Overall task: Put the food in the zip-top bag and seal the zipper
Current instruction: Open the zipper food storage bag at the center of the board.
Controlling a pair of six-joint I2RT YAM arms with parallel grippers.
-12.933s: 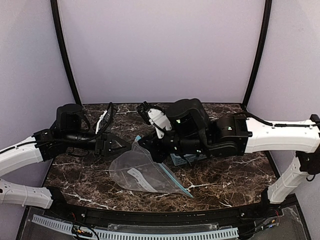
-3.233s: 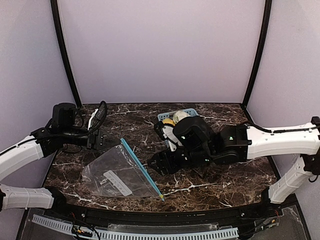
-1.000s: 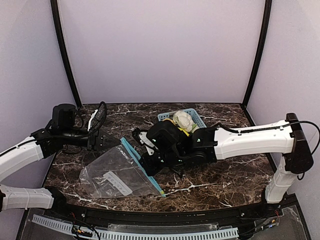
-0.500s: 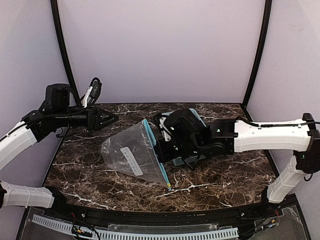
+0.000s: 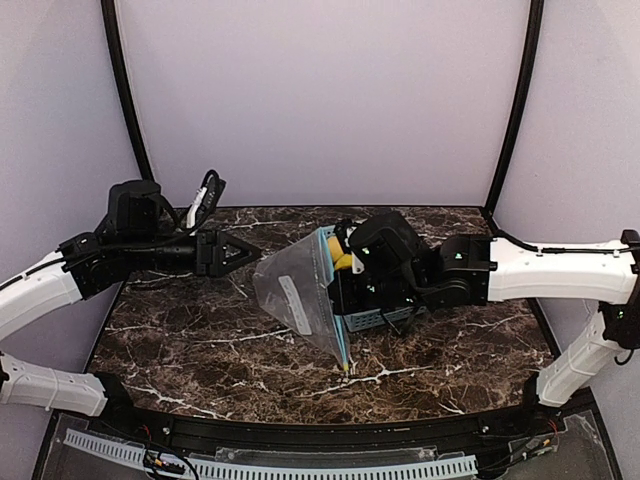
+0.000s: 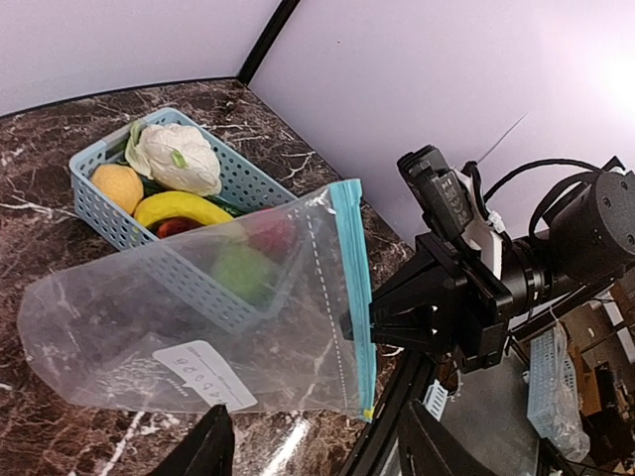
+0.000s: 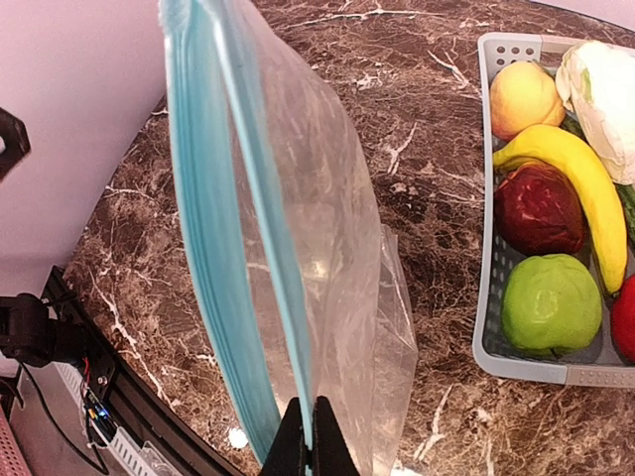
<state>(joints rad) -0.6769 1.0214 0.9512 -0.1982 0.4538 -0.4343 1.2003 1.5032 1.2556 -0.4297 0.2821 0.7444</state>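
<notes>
The clear zip-top bag [image 5: 296, 287] is held upright with its lower corner near the table. My right gripper [image 5: 340, 292] is shut on one lip of the teal zipper [image 7: 270, 248], its fingertips [image 7: 308, 441] pinching it. The other teal lip [image 7: 203, 248] stands apart, so the mouth gapes. My left gripper [image 5: 245, 251] is open and empty, just left of the bag. In its view the bag [image 6: 189, 317] shows its white label [image 6: 203, 375]. The food lies in the blue basket [image 7: 488, 327]: peach [image 7: 524, 96], cauliflower [image 7: 603, 87], banana [image 7: 568, 178], dark red apple [image 7: 539, 208], green apple [image 7: 554, 302].
The basket [image 5: 378, 318] sits right behind the bag, under my right arm. A red apple [image 7: 626, 319] and a sliver of cucumber [image 7: 628, 206] show at the frame edge. Black corner posts [image 5: 125, 110] and lilac walls enclose the marble table [image 5: 200, 340].
My right gripper has carried the bag to the right, closer to the basket. My left arm has come down and reached right towards the bag.
</notes>
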